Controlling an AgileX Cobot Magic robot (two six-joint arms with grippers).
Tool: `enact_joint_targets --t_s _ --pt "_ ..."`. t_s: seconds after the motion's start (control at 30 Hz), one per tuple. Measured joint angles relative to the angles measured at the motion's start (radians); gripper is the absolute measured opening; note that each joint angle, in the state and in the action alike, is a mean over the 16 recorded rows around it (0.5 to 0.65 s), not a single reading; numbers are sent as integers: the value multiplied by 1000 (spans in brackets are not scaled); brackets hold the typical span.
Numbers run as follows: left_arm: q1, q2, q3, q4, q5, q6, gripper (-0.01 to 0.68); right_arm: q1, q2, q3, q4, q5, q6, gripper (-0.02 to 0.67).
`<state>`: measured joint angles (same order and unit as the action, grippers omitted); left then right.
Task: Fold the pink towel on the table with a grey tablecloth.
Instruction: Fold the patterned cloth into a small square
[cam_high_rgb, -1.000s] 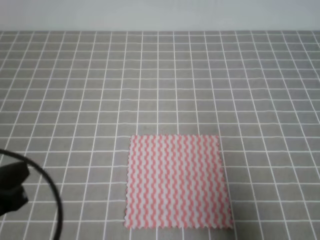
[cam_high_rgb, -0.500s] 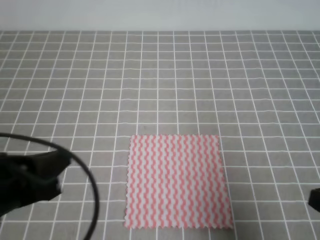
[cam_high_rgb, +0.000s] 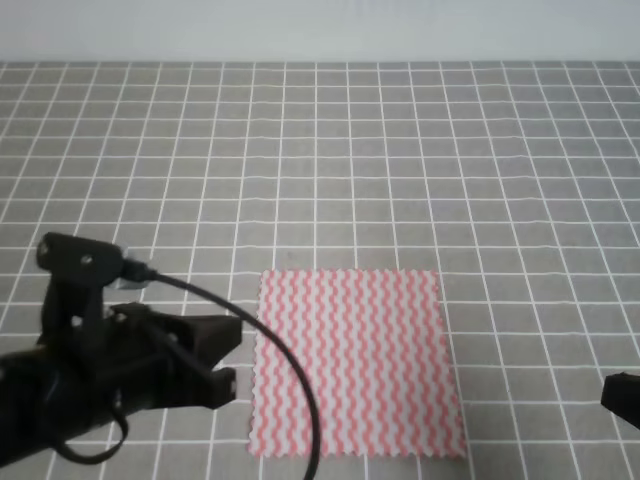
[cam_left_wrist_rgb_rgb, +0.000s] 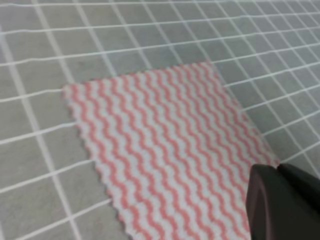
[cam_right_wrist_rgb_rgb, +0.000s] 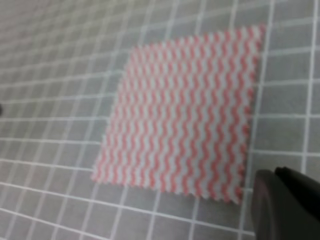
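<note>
Exterior high view, pink towel (cam_high_rgb: 355, 362) flat on grey tablecloth (cam_high_rgb: 400, 170), left gripper (cam_high_rgb: 228, 355) beside it, jaw state indeterminable, right gripper (cam_high_rgb: 622, 397) likewise.

Left gripper (cam_high_rgb: 228, 355) seemingly parted, pointing rightward; right gripper (cam_high_rgb: 622, 395) barely visible.

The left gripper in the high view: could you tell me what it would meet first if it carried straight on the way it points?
Probably the left edge of the flat pink-and-white wavy-striped towel; the left gripper points at it, though its height is unclear.
</note>
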<state>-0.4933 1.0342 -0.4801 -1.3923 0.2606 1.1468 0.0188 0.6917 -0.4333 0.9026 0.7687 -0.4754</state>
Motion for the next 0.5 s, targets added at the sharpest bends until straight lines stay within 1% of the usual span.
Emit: enact_joint_targets --t_s 0.13,0.27,0.37,0.5 --pt "-27 25 -17 -5 -10 10 -3 4 76 -32 -15 -3 -11 -15" --pt "-34 34 -28 -5 -17 12 -3 37 166 -76 -23 -20 -20 -15" --pt "-34 35 -31 -5 -27 14 -3 88 233 -110 -29 -49 -16 -15" --pt "-34 34 -32 -5 -38 16 -2 183 318 -145 -40 -102 10 -15"
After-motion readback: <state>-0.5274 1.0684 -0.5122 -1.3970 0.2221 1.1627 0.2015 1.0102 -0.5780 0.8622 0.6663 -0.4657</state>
